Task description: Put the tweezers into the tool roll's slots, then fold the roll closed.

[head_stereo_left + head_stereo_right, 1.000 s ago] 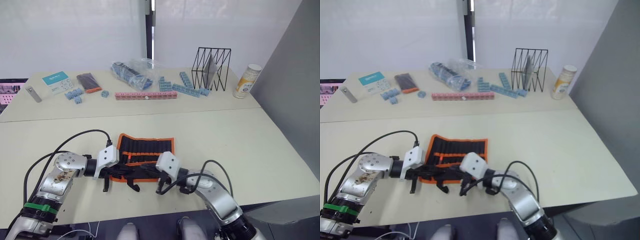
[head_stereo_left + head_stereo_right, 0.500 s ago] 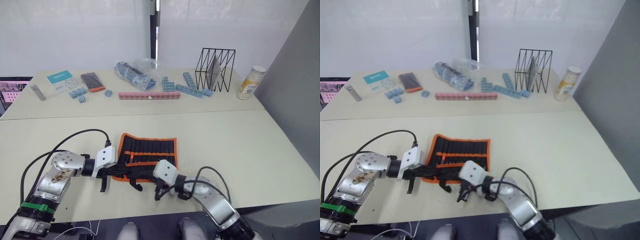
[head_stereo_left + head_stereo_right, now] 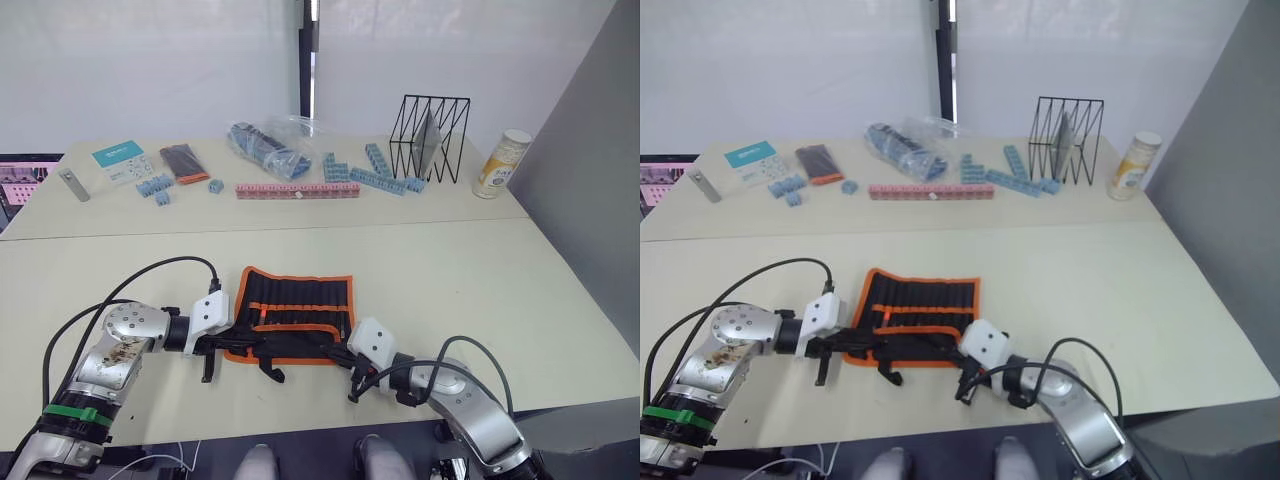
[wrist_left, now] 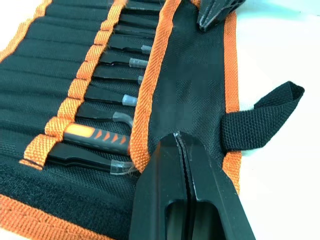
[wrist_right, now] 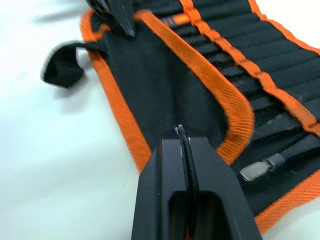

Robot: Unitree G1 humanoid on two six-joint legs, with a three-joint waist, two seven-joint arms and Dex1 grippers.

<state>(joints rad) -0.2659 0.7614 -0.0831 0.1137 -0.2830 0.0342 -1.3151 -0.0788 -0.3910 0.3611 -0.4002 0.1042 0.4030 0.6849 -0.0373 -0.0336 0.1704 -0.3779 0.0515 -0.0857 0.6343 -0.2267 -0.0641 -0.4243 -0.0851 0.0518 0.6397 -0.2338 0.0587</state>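
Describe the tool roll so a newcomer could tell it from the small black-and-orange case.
On the near table, right in front of the robot between its two grippers, lies the tool roll: a wide black fabric sheet edged in orange. Unlike the small case on the far table, it lies unrolled, showing rows of narrow slots.

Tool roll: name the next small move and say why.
Probably lift the right gripper off the flap and open it. Both grippers, left and right, are shut empty on top of the tool roll's flap; the tweezers already sit in the slots, and the roll lies mostly open.

Silver arms, white wrist blocks, black cables, black-fingered left end effector (image 3: 243,342).
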